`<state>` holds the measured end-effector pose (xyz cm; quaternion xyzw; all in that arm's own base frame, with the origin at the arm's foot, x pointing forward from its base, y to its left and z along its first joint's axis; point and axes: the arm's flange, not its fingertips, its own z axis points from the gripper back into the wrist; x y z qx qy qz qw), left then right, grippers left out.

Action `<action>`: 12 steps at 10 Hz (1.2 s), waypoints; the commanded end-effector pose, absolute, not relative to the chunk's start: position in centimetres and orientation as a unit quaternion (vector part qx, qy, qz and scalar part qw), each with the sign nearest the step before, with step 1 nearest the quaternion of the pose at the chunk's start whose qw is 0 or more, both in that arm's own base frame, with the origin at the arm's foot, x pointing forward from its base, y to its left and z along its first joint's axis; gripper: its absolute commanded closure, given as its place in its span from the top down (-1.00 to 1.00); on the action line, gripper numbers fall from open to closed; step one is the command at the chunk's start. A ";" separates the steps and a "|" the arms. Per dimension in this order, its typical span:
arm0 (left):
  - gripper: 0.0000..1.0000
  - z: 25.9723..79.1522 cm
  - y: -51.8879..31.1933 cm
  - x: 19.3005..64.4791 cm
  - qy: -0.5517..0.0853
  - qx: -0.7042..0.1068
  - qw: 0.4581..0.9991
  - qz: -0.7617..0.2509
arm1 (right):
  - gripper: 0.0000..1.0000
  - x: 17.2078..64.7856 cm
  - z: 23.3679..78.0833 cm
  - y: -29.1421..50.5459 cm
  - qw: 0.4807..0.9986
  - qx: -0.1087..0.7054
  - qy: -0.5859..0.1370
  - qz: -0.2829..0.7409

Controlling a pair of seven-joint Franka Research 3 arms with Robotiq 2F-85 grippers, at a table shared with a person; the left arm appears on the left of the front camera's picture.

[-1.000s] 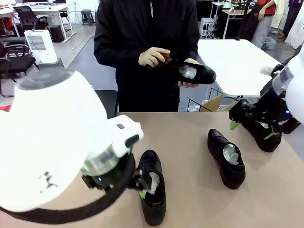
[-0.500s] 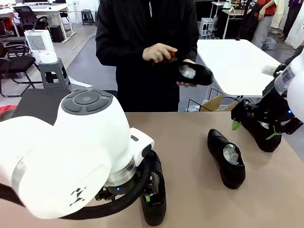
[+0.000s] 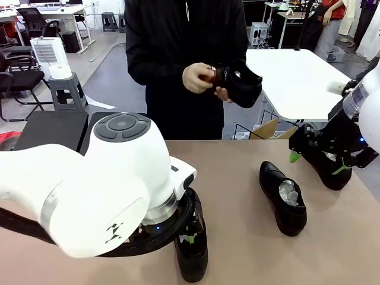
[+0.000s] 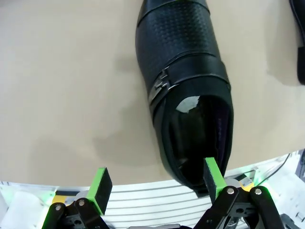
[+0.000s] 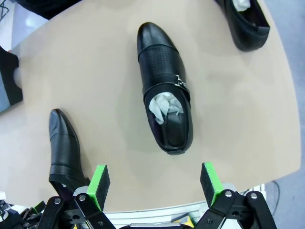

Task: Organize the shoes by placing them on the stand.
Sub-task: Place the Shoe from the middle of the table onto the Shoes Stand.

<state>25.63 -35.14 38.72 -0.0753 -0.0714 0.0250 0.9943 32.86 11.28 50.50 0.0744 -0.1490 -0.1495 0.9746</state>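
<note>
Your left claw [image 3: 189, 240] hung low at the table's near edge in the front view, jaws spread wide and gripping nothing, over the heel of the near shoe [image 3: 193, 261], a glossy black leather dress shoe. Your right claw [image 3: 316, 162], equally wide and empty, hung high, short of the right shoe [image 3: 333, 175]. The middle shoe [image 3: 284, 199] lay between them on the tan table [image 3: 237, 172]. A person's hands [image 3: 199, 77] held the fourth shoe [image 3: 242, 83] beyond the far edge. A flat black stand [image 3: 53, 127] sat far left.

From your left wrist, the near shoe [image 4: 183, 86] pointed away, its heel beside one green pad [image 4: 213, 177]; you could not tell whether they touched.

From your right wrist, the paper-stuffed middle shoe [image 5: 164, 90] lay ahead of the right claw [image 5: 154, 183], and the near shoe [image 5: 64, 148] lay near one finger.
</note>
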 end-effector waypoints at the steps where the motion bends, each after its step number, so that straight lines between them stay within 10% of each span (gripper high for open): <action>1: 1.00 39.8 -36.8 26.1 -0.091 -0.084 0.992 0.039 | 1.00 32.8 50.6 11.3 0.975 0.076 -0.150 -0.148; 12: 1.00 38.8 -44.6 27.4 -0.072 -0.104 0.992 -0.012 | 1.00 32.8 50.6 11.3 0.975 0.076 -0.150 -0.148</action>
